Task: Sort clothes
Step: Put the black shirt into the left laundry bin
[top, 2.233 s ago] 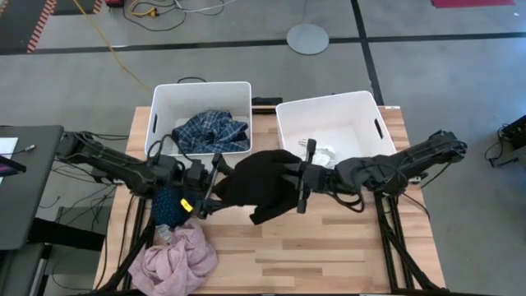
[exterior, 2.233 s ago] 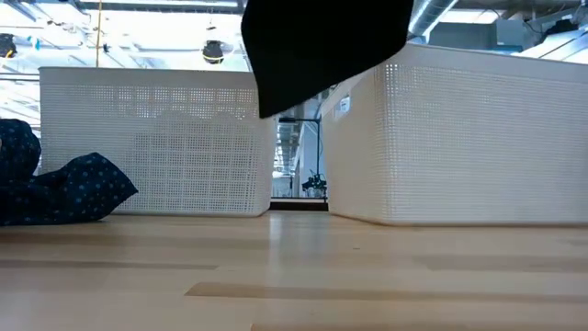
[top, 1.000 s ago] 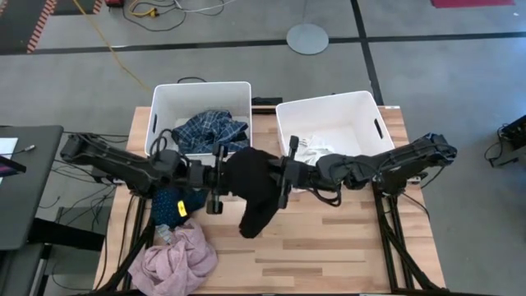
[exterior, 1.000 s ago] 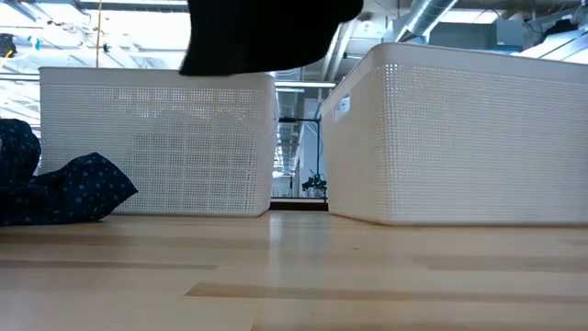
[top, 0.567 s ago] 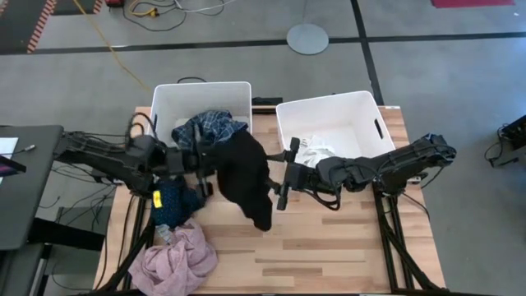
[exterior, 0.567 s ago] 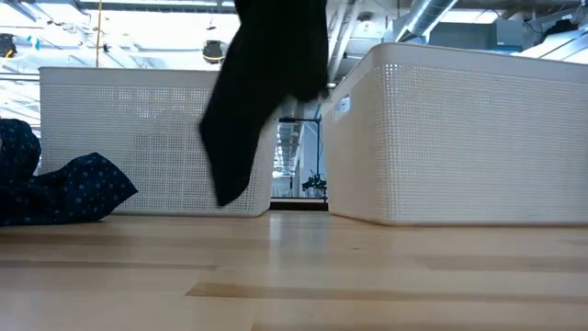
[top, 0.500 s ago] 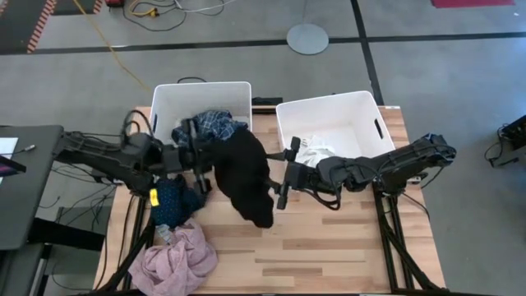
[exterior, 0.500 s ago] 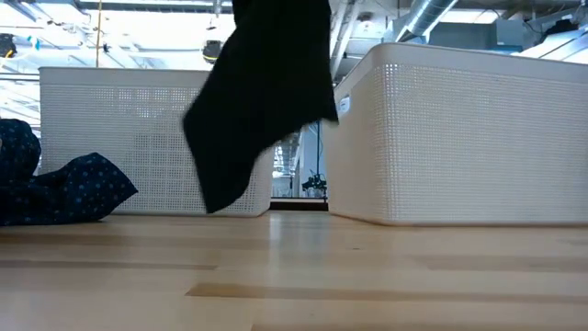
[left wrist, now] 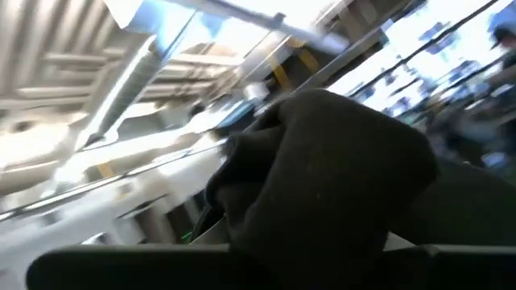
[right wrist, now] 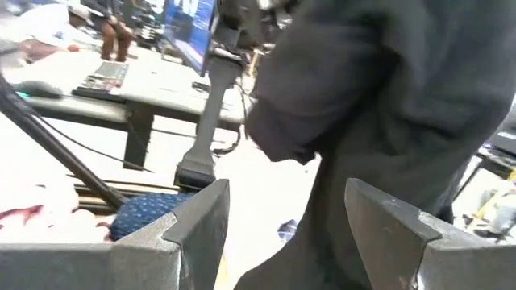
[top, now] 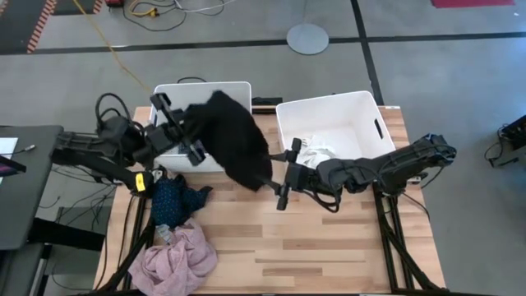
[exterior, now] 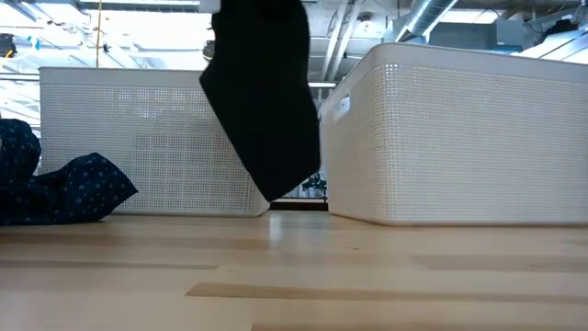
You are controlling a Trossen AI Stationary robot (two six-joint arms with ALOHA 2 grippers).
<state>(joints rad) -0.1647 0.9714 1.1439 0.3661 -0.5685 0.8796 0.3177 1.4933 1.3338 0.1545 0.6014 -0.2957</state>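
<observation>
Pink crumpled garment and dark navy patterned garment lie unmoved on the wooden table. Right gripper hangs over the table with fingers spread, empty. Black fabric garment, half a second ago hanging lower over the table, is now lifted above the left white plastic bin, clamped in the left gripper.
</observation>
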